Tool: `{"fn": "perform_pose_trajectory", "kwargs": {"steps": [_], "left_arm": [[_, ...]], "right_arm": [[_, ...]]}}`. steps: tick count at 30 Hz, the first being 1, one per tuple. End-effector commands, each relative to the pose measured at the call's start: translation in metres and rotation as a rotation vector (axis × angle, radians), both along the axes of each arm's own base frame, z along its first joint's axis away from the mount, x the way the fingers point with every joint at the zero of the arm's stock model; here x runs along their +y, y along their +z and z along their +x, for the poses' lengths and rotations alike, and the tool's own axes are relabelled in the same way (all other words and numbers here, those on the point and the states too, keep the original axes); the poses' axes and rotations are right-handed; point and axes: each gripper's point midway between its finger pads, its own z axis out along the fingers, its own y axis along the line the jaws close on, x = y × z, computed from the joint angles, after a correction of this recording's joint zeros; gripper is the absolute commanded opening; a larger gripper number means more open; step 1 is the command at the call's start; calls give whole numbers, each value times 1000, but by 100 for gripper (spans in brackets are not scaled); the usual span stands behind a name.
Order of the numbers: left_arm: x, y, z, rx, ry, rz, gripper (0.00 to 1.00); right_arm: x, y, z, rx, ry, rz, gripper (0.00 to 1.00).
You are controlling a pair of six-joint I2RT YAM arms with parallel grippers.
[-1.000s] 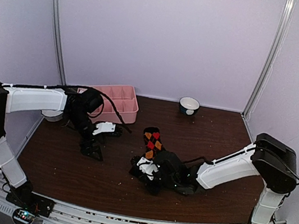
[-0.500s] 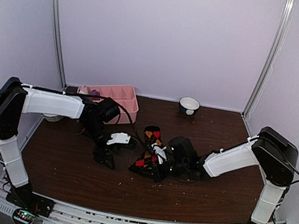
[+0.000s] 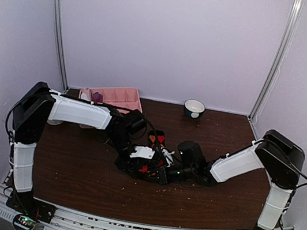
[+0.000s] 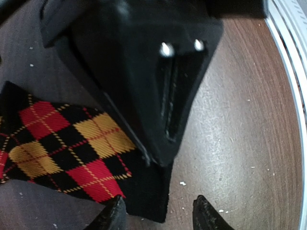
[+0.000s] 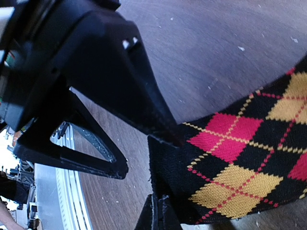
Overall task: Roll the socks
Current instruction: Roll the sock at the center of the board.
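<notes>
Black sock (image 4: 72,143) (red-and-yellow argyle diamonds)

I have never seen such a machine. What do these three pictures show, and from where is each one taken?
Two robot arms are bolted at the near edge of a brown table. The wide picture comes from a fixed camera above and behind them; the two close pictures come from a small camera on each wrist. On the table lie a black argyle sock, a pink tray and a small bowl. The right tool is shut on the sock's edge. The left tool is open astride the sock's black end, not pinching it.
</notes>
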Motion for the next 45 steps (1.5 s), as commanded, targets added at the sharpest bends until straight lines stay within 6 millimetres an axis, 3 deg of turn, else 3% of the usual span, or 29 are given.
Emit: {"fn": "perform_pose_trajectory", "kwargs": {"steps": [1, 21, 24, 28, 33, 39, 40, 43, 45], "left_arm": [[-1, -3, -6, 6, -43, 13, 49], [4, -30, 0, -28, -11, 74, 52], [1, -30, 4, -40, 3, 72, 46], [0, -33, 8, -43, 9, 82, 28], [1, -37, 5, -18, 0, 105, 12], [5, -37, 3, -5, -7, 122, 9], [5, -37, 3, -3, -6, 123, 8], [6, -37, 0, 9, -16, 123, 4], [6, -37, -3, 23, -22, 126, 2]], "right_arm": [[-7, -8, -1, 44, -23, 16, 0], [-5, 11, 10, 143, -130, 237, 0], [-6, 10, 9, 152, -132, 239, 0], [-9, 4, 9, 151, -135, 210, 0], [-13, -8, 9, 145, -147, 153, 0], [-20, -22, 8, 125, -155, 76, 0], [-21, -21, 8, 115, -157, 71, 1], [-26, -18, 9, 64, -160, 44, 22], [-30, -13, 9, 19, -157, 22, 30]]}}
